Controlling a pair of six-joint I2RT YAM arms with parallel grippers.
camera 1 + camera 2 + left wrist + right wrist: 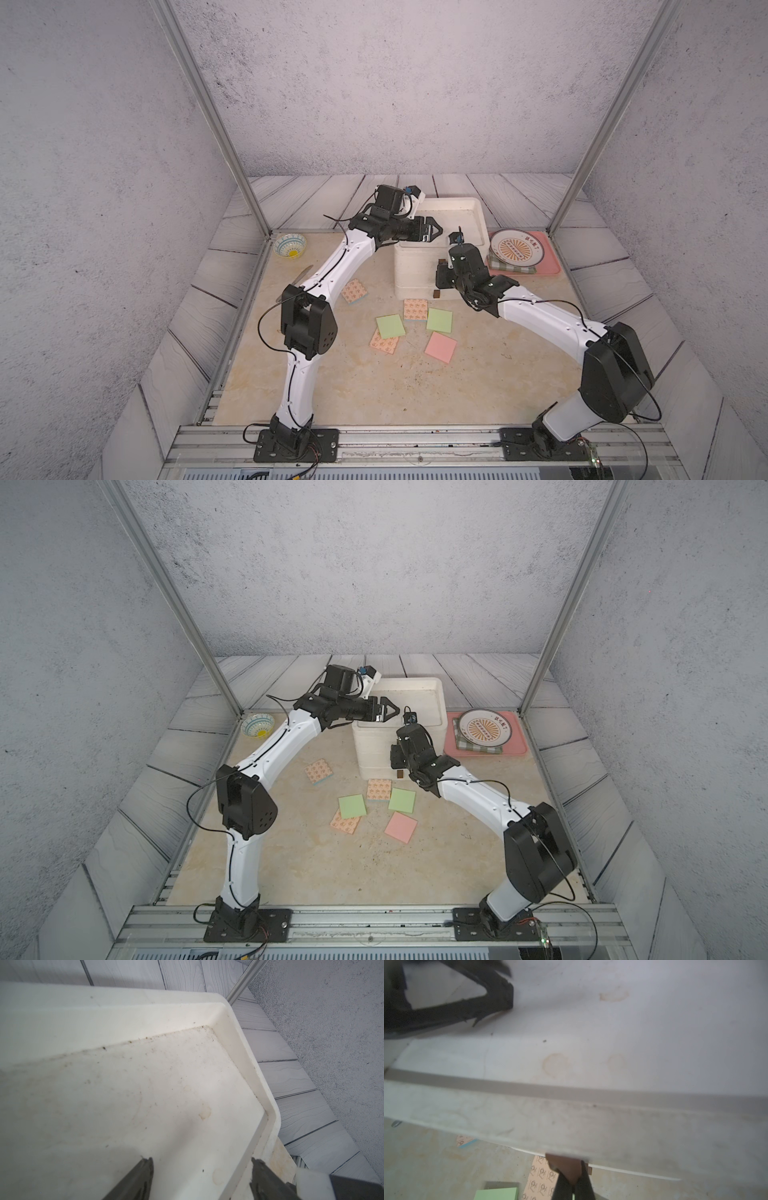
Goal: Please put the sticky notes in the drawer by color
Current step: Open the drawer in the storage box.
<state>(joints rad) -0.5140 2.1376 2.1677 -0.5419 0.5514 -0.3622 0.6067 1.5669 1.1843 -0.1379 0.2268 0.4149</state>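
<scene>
Drawer (591, 1122) has its handle (566, 1167) pinched in the right gripper (573, 1183).

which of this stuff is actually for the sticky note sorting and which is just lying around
For the job:
- white drawer chest
- brown handle, pinched by the right gripper
- green sticky notes
- pink sticky note
- orange-patterned sticky notes

Just lying about:
- bowl
- plate
- checked cloth
- pink tray
</scene>
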